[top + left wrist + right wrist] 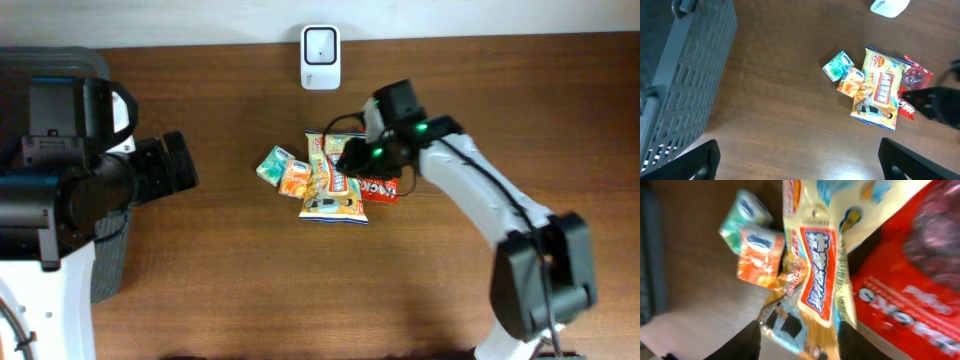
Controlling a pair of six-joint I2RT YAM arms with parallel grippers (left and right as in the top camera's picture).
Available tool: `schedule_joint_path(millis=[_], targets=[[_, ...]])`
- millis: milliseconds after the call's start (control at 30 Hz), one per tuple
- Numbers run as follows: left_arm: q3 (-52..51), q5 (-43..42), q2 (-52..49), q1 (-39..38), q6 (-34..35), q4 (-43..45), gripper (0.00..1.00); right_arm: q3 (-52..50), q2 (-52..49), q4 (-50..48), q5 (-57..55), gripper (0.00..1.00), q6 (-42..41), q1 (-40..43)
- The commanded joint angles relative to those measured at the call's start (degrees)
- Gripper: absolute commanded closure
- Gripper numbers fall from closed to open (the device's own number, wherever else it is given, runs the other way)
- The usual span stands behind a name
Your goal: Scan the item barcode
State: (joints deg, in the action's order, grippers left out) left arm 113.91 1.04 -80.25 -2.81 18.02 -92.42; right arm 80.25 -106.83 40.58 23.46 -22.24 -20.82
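A yellow snack bag lies flat in a small pile of packets at the table's middle. My right gripper is down over that bag. In the right wrist view its two dark fingers show on either side of the yellow snack bag's lower end, and the picture is blurred. No barcode shows on any packet. A white scanner stands at the far edge of the table. My left gripper hangs open over bare wood at the left, well away from the pile.
A red packet lies partly under the yellow bag's right side. A green packet and an orange packet lie at its left. A grey slatted basket stands at the table's left end.
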Motion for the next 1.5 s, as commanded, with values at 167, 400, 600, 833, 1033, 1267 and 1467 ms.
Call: schedule_joint_path(millis=[167,400,600,833,1033,1267,1467], targets=[[0.35,-0.20,0.07,0.26,-0.04,-0.07,0.01,0.66,-6.64,-0.20,-7.74,0.66,-0.57,-3.19],[0.35,-0.22,0.07,0.26,-0.04,-0.07,0.01,5.86,-5.60,9.73,-15.17,0.70,-0.57,-3.50],[0.35,-0.22,0.07,0.26,-0.04,-0.04,0.01,20.13,-5.27,20.59,-15.17,0.61,-0.50,-3.48],[0.35,-0.20,0.07,0.26,-0.04,-0.04,0.01,25.92,-5.31,21.00,-17.77,0.62,2.89,0.55],[0.35,-0.20,0.07,0.26,-0.04,-0.07,0.01,25.33,-6.38,22.60,-18.14,0.30,2.89,7.32],[0.35,-0.20,0.07,0.26,-0.04,-0.04,0.01,20.85,-8.85,21.14,-18.16,0.60,2.14,8.09],[0.35,-0.20,0.07,0.26,-0.04,-0.07,0.01,17.11,-12.85,16.15,-18.16,0.60,1.99,8.09]])
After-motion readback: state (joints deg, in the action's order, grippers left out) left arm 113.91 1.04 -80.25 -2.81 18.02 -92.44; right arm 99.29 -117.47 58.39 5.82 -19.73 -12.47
